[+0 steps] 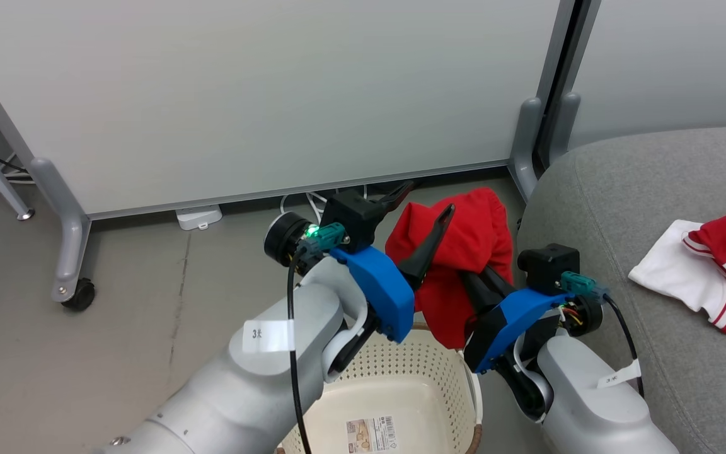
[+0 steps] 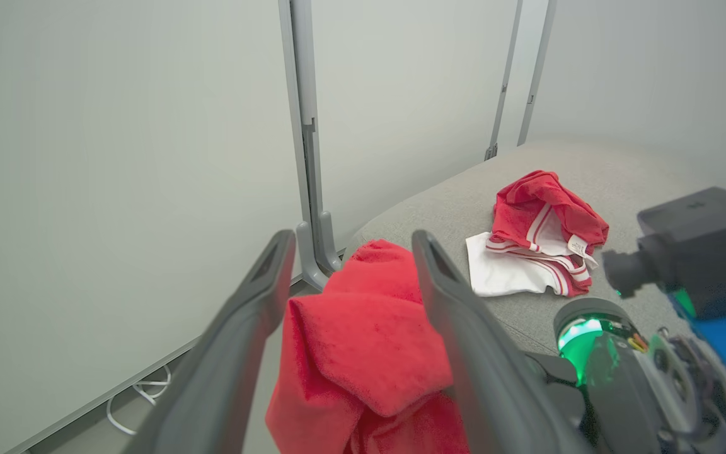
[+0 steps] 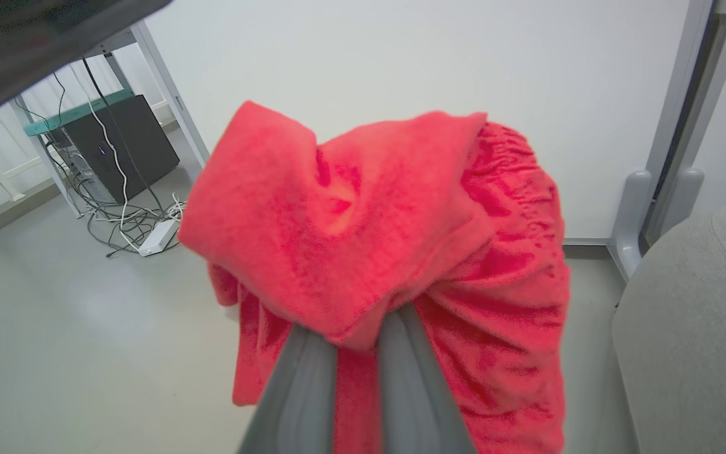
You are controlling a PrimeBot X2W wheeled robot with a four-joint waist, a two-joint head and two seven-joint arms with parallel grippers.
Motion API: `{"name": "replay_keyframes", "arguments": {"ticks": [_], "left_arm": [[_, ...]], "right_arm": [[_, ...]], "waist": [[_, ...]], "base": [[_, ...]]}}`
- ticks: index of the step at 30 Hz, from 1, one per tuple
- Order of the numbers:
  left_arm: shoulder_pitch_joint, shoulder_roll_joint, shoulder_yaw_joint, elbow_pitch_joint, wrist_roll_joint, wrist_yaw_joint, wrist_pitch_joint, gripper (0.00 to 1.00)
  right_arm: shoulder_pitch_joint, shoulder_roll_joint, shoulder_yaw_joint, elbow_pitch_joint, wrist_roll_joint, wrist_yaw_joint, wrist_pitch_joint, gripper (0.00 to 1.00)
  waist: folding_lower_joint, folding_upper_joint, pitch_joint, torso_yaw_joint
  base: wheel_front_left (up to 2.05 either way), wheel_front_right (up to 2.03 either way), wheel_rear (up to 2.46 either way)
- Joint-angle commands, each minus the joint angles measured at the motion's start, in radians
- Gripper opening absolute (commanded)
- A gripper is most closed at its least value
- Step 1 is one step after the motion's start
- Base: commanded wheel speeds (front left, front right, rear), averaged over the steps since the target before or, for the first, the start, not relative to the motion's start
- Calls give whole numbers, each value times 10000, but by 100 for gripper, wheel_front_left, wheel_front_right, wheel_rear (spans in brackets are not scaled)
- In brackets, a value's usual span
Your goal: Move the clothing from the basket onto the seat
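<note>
The plain red garment (image 1: 473,236) hangs bunched above the basket's far rim, and my right gripper (image 1: 475,280) is shut on it; the fingertips are buried in the cloth (image 3: 363,252). My left gripper (image 1: 421,205) stands open just left of it. Its right finger crosses the cloth's edge, and the red cloth (image 2: 363,353) shows in the gap between the fingers. The cream basket (image 1: 401,378) sits below both arms; the part in view holds a barcode sticker (image 1: 370,434) and no garment. The red-and-white garment (image 1: 709,277) lies crumpled on the grey seat (image 1: 640,202) at the right.
White partition panels on grey feet stand close behind, with a caster (image 1: 79,294) at the left. A white power strip (image 1: 199,217) and cables lie on the floor under the panel. A black box (image 3: 125,144) with wires sits under a desk further left.
</note>
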Motion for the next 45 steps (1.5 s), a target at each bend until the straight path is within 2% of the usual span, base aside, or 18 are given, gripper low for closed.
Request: {"name": "replay_keyframes", "arguments": {"ticks": [1,10,16,25,37,45], "left_arm": [[244,8,84,-26,113,44,-47,100],[2370,825,2409,-1658,2210,117,-40,100],[4130,1269,4185,-2969,3507,-18,-40,100],[6212,1252,6093,-3921,4739,-261,-40,100],[6841,880,6827,-3974,5474,-369,-40,100],[6758,936,6856,-4096,5501,-374,-38,100]], "right_arm": [[11,-22,-25,-1,34,5,-42,0],[378,-22,-439,-201,-173,3,-89,0],[584,-22,-835,-411,-431,5,-29,0],[894,-22,-1212,-912,-647,5,240,0],[1157,-22,-1572,-1519,-866,5,589,0],[1199,-23,-1715,-1881,-967,5,722,0]], "waist": [[0,-1,-11,12],[0,-1,-23,116],[0,-1,2,223],[0,-1,31,263],[0,-1,160,156],[0,-1,350,-725]], "base": [[0,0,0],[0,0,0],[0,0,0],[0,0,0],[0,0,0],[0,0,0]]}}
